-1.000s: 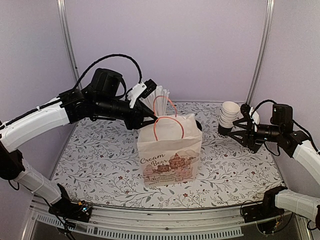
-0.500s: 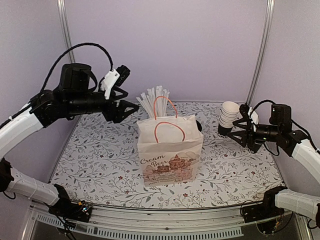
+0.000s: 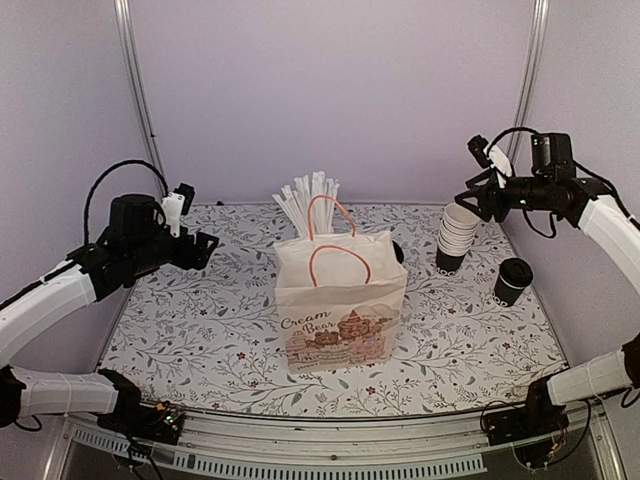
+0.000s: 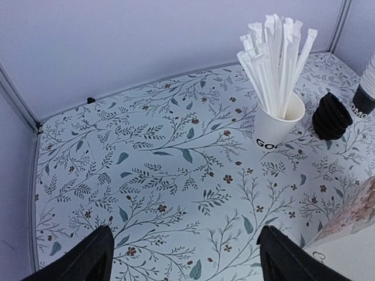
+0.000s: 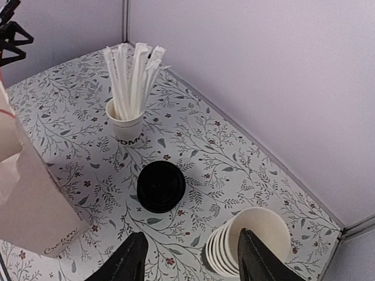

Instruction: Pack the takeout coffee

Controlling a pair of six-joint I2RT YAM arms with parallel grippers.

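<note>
The takeout coffee (image 3: 512, 281), a black cup with a black lid, stands upright on the table at the right; neither wrist view shows it. The printed paper bag (image 3: 340, 300) stands open in the middle, with orange handles. My right gripper (image 3: 478, 195) hangs open high above the stack of lidless cups (image 3: 458, 236), up and left of the coffee. In the right wrist view its jaws (image 5: 190, 260) stand wide with nothing between them. My left gripper (image 3: 203, 246) is far left of the bag, open and empty (image 4: 187, 263) over bare table.
A white cup of straws (image 3: 310, 200) stands behind the bag. A black stack of lids (image 5: 161, 186) sits between the straw cup (image 5: 128, 126) and the cup stack (image 5: 255, 246). Walls close the back and both sides.
My left arm has pulled back from above the bag to the far left and its jaws have opened. My right arm has risen, and the coffee now shows where it was.
</note>
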